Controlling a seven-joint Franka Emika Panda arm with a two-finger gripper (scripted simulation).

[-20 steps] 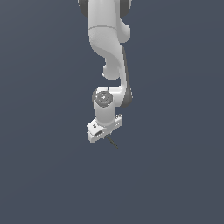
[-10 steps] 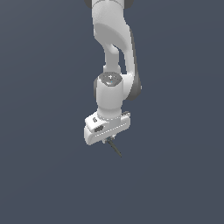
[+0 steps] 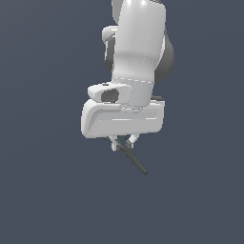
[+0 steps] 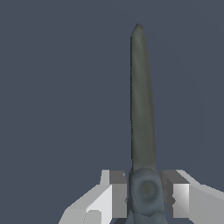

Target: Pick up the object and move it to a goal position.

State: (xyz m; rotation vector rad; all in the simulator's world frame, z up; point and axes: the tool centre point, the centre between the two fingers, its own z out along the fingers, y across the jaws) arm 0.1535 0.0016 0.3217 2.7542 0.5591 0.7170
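- The gripper (image 4: 144, 194) is clamped on the scissors (image 4: 142, 109) near the pivot.
- The dark blades stick out past the fingers (image 4: 116, 192), slanting down toward the exterior view's right.

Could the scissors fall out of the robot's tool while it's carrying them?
Maybe. The tool pinches the scissors only near the pivot, and the long blades stick far out past the fingers, so they could swing or slip. In the exterior view the blades hang down slanted, so the tip might bump something first.
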